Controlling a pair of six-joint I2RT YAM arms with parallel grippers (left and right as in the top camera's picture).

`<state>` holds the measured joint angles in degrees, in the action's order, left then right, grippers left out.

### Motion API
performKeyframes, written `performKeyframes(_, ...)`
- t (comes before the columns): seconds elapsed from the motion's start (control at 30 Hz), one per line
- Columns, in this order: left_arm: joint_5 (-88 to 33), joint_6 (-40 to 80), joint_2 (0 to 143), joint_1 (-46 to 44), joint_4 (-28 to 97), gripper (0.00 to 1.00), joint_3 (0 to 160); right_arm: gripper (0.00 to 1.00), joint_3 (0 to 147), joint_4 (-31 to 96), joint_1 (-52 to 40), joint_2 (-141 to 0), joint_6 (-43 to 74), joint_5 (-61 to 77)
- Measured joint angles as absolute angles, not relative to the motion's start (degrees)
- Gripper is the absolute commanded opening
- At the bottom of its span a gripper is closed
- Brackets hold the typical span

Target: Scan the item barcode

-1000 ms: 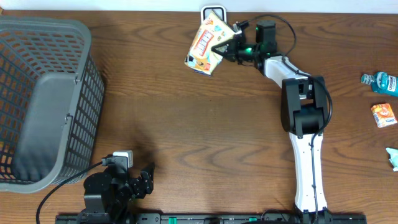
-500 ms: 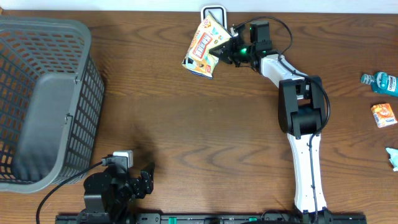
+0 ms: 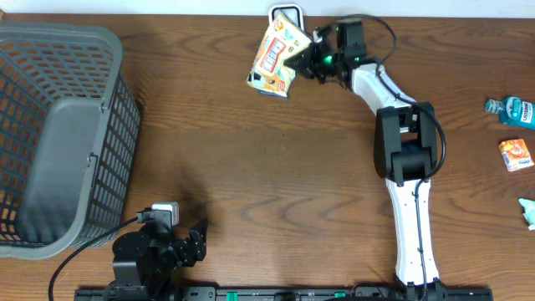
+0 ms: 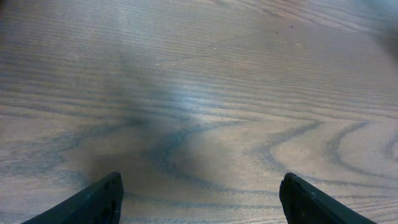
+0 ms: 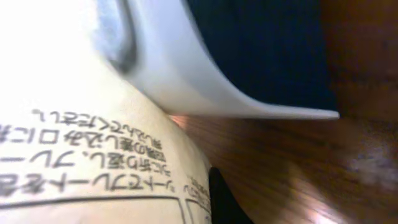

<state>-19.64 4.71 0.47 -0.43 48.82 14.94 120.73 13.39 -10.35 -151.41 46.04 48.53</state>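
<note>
1. Overhead: the snack packet (image 3: 274, 57) sits at the far edge of the surface (image 3: 251, 167), just beside the scanner (image 3: 287, 13), its long axis tilted upper right to lower left.
2. Right claw (image 3: 303, 60) pinches its right edge, arm stretched far, wrist bent left.
3. Left claw (image 3: 185, 238) gapes, empty.

The right gripper (image 3: 309, 57) held the snack bag (image 3: 276, 55) beside the scanner (image 3: 288, 11)

A mock shop checkout: wooden desk (image 3: 251, 167), grey shopping basket (image 3: 117, 159) at left, scanner (image 3: 288, 12) and snack packet (image 3: 276, 54) top centre, packaged goods (image 3: 516, 155) far right.
</note>
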Motion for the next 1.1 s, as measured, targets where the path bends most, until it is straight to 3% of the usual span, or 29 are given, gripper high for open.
performKeyframes(0.3, -19.6, 4.7, 0.5, -0.4, 48.8, 0.80, 14.9, 0.01, 131.9, 26.1, -10.3, -151.5, 45.8, 42.8)
performKeyframes(0.67, -19.6, 4.7, 0.5, -0.4, 48.8, 0.80, 14.9, 0.01, 132.4, 32.8, -10.4, -151.5, 45.6, 40.3)
performKeyframes(1.1, -19.6, 4.7, 0.5, -0.4, 48.8, 0.80, 14.9, 0.01, 131.5, 57.6, -11.6, -146.1, 35.0, 26.7)
